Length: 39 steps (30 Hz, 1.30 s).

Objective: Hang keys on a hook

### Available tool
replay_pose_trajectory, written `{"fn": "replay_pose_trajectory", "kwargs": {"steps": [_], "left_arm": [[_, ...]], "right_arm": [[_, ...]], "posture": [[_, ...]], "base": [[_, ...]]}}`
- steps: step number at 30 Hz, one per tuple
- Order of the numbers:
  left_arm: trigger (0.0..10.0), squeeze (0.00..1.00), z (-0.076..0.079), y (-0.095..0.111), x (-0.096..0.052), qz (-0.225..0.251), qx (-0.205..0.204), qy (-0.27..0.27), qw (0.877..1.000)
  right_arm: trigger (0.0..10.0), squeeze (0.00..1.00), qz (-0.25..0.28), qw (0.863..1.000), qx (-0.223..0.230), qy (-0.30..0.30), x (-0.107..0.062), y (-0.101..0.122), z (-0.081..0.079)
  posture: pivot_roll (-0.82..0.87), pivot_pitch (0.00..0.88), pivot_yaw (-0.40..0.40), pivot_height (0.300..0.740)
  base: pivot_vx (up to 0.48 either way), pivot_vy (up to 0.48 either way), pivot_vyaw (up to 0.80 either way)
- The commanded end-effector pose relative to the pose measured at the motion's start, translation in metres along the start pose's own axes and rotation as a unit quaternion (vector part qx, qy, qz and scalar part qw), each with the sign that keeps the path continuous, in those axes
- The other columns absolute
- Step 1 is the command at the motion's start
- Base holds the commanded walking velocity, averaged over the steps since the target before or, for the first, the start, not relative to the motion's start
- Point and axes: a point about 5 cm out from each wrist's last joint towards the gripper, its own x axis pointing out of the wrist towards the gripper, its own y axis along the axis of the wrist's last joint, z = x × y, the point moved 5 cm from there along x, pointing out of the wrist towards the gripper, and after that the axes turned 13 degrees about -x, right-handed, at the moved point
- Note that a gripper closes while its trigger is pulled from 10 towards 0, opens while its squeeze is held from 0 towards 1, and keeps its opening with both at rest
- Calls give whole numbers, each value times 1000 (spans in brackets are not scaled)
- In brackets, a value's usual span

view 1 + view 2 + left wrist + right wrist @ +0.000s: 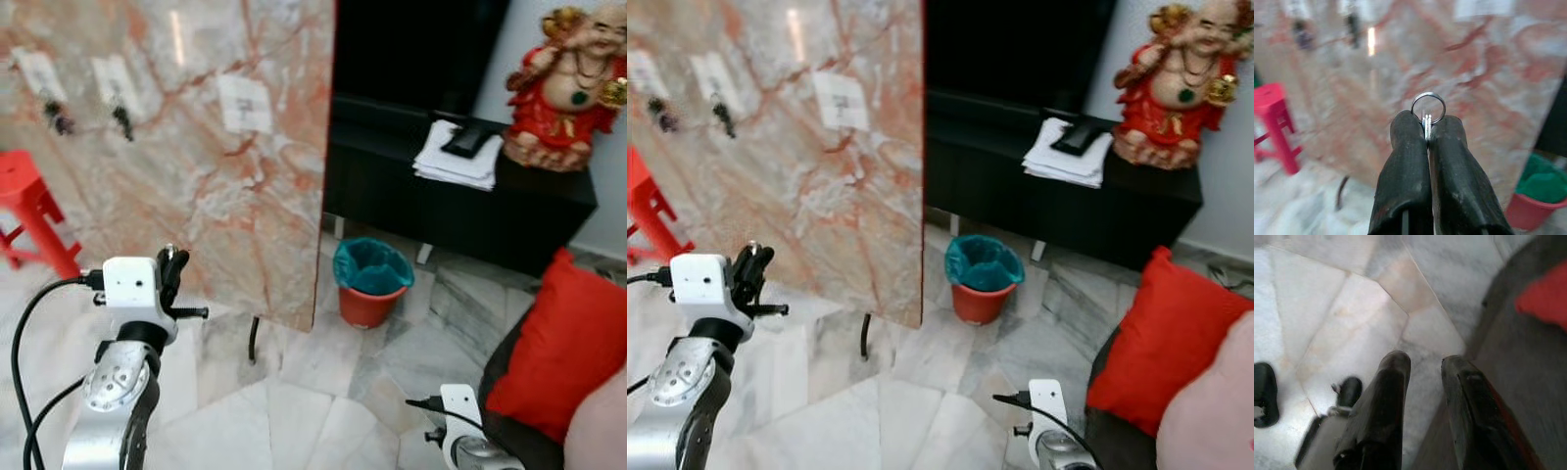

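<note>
Left gripper [1427, 128] fingers pinch one key ring [1428, 108]; right gripper [1425, 363] fingers parted.

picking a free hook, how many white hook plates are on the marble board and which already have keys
3: left plate and middle plate each hold dark keys; right plate looks bare. More may lie beyond the frame's left edge.

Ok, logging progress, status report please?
Left gripper shut on key ring, raised before marble board. Right gripper open, idle low. Free hook ahead, nothing between.
</note>
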Motion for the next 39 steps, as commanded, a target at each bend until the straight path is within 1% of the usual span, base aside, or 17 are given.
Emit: {"fn": "replay_pose_trajectory", "kwargs": {"steps": [1,7,16,20,21,22,23,26,31,37,39], "left_arm": [[10000,0,7,9,1,13,-8,-12,1000],[10000,0,11,9,2,11,-14,-16,1000],[10000,0,18,11,6,13,-16,-32,999],[10000,0,20,12,7,13,-16,-40,999],[10000,0,23,10,8,8,-1,-48,999],[10000,0,23,10,8,8,-1,-48,999],[10000,0,26,10,8,6,2,-56,998],[10000,0,30,10,9,8,-7,-58,998],[10000,0,32,9,9,8,-8,-61,998],[10000,0,29,11,10,10,-9,-57,998],[10000,0,29,11,10,11,-10,-55,998]], "right_arm": [[10000,0,-4,1000,2,-7,0,-3,3],[10000,0,-4,1000,-13,-2,0,-3,3],[10000,0,-6,1000,-25,0,0,-3,2],[10000,0,-7,1000,-23,1,0,-4,1],[10000,0,-7,1000,-22,1,0,-4,0],[10000,0,-7,1000,-22,1,0,-4,0],[10000,0,-8,1000,-23,2,0,-5,0],[10000,0,-8,1000,-23,3,0,-5,-1],[10000,0,-8,1000,-24,3,0,-5,0],[10000,0,-4,999,-38,5,0,-3,1],[10000,0,-2,999,-43,5,0,-2,1]], "posture": [[-12,0,-55,734],[-15,0,-58,734],[-17,0,-48,734],[-17,0,-40,734],[-15,0,-38,734],[-15,0,-38,734],[-14,0,-38,734],[-15,0,-38,734],[-13,0,-42,734],[-10,0,-47,734],[-10,0,-48,734]], "base": [[266,0,0],[279,0,0],[286,0,0],[292,0,0],[296,0,0],[296,0,0],[292,0,0],[292,0,0],[292,0,0],[294,0,0],[296,0,638]]}}
